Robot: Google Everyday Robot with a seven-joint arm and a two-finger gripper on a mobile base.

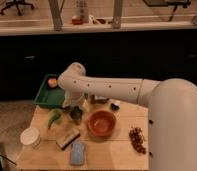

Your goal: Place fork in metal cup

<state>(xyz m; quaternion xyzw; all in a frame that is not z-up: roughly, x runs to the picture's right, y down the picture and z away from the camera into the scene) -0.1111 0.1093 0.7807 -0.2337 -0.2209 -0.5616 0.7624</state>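
- Camera view, arm: the white robot arm (112, 89) reaches across the wooden table (117, 150) from the right of the picture, bends at its elbow above the table's far left corner, and turns down toward the tabletop.
- Camera view, end effector: the gripper (75, 106) hangs at the lower end of the arm, just above the table's far left part. Whether its fingers are apart or closed cannot be told, nor whether it has hold of anything; no fork can be made out.
- Camera view, task object: the metal cup (76, 115), small and dark grey, stands on the table directly below the gripper, so close that contact cannot be judged.
- Camera view, near surroundings: the orange-brown bowl (101, 123) sits just to the right of the gripper and slightly nearer the camera. A green object (54, 118) lies just to its left.
- Camera view, behind the gripper: a green tray (44, 96) rests at the table's far left edge, with a small orange item (52, 82) inside it.
- Camera view, in front of the gripper: a brown block (68, 138) and a blue sponge-like object (78, 152) lie nearer the camera; a white round lidded tub (30, 136) stands to the front left.
- Camera view, far right: a dark cluster (137, 139) lies well apart from the gripper.
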